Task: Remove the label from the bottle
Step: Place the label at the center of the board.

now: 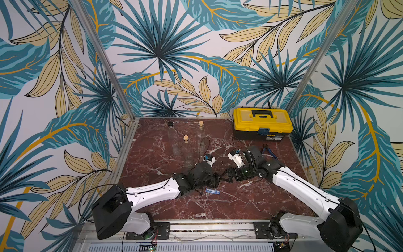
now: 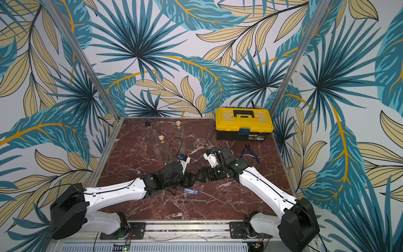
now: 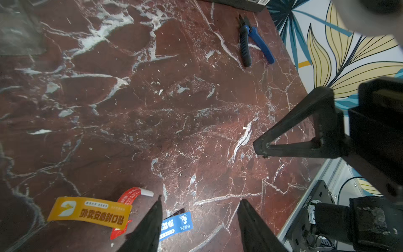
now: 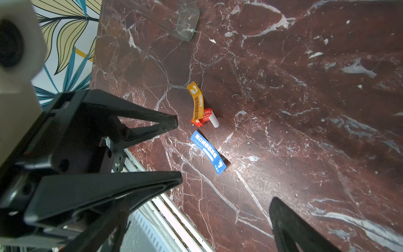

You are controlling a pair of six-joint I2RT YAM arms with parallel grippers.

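Labels on the bench point(image 1: 239, 203), both claws empty

At the back left stand a black-capped bottle point(image 1: 172, 136), a corked bottle point(image 1: 186, 150) and a second corked bottle point(image 1: 201, 138), all upright and clear; the left claw point(image 3: 200, 199) hangs partly open, gripping nothing, above a blue label point(image 3: 176, 222) lying flat; just beside it a yellow label point(image 3: 89, 210) overlaps a red label point(image 3: 128, 196); the right claw point(image 1: 226, 175) gapes wide, empty, its tips near the left's; blue cutters point(image 1: 267, 151) and a yellow toolbox point(image 1: 262, 123) sit at the right.

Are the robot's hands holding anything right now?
No. The left gripper and right gripper are both open and empty. The blue label lies loose on the table.
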